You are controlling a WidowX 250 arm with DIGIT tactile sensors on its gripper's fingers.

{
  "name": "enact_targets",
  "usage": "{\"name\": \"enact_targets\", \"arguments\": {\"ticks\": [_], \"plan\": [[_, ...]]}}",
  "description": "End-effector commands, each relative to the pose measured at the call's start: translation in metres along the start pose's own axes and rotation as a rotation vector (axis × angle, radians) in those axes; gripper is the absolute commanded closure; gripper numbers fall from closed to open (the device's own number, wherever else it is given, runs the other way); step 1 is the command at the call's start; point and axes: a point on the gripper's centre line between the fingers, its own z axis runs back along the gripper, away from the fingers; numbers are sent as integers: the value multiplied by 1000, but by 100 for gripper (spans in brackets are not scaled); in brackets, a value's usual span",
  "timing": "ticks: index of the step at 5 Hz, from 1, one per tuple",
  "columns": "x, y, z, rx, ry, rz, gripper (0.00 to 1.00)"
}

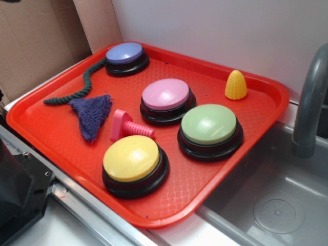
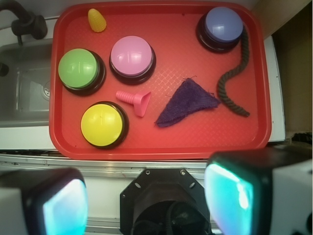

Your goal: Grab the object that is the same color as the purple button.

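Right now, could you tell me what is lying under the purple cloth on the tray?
The purple cloth lies flat and limp on the red tray, which shows all around its edges. No bulge suggests anything beneath, but the patch of tray directly under it is covered, so that cannot be confirmed.

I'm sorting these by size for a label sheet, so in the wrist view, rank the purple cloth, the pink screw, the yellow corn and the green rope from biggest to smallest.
Largest to smallest as they look in the wrist view:
1. purple cloth, by area; the green rope is longer but thin, so these two are close
2. green rope
3. pink screw
4. yellow corn
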Motion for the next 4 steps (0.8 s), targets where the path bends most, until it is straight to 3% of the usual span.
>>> {"name": "enact_targets", "arguments": {"ticks": [1,4], "plan": [[0,0,0,0,0,0,0],[27,46,-100,-3,-115,706,0]]}}
